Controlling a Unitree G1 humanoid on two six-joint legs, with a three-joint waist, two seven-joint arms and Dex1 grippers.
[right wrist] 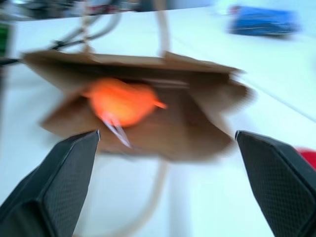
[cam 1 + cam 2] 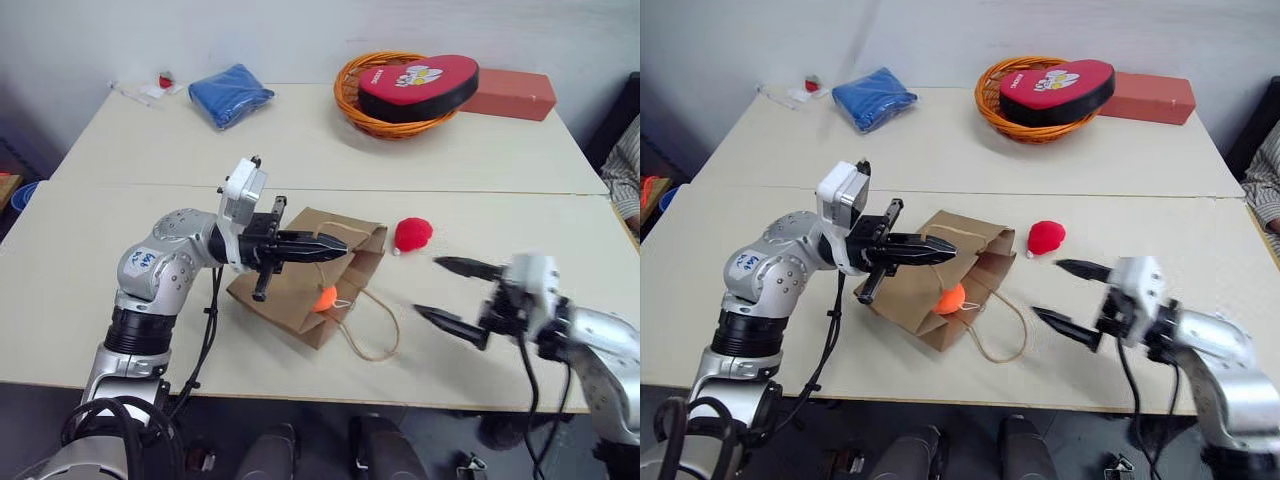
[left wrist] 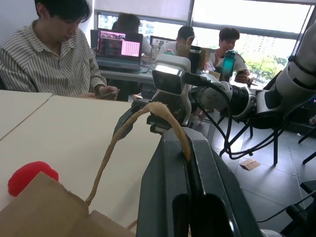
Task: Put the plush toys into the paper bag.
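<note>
The brown paper bag (image 2: 290,292) lies on its side on the near table, its mouth facing right. My left gripper (image 2: 335,245) is shut on its upper cord handle (image 3: 148,111) and holds the top edge up. The orange plush toy (image 2: 326,299) sits just inside the mouth, also clear in the right wrist view (image 1: 121,101). The red plush toy (image 2: 413,234) rests on the table just right of the bag. My right gripper (image 2: 428,287) hangs open and empty further right, pointing at the mouth.
On the far table stand an orange wicker basket (image 2: 352,100) with a red heart-shaped cushion (image 2: 420,82), a red box (image 2: 510,95) and a folded blue cloth (image 2: 231,94). A person's striped sleeve (image 2: 625,170) shows at the right edge.
</note>
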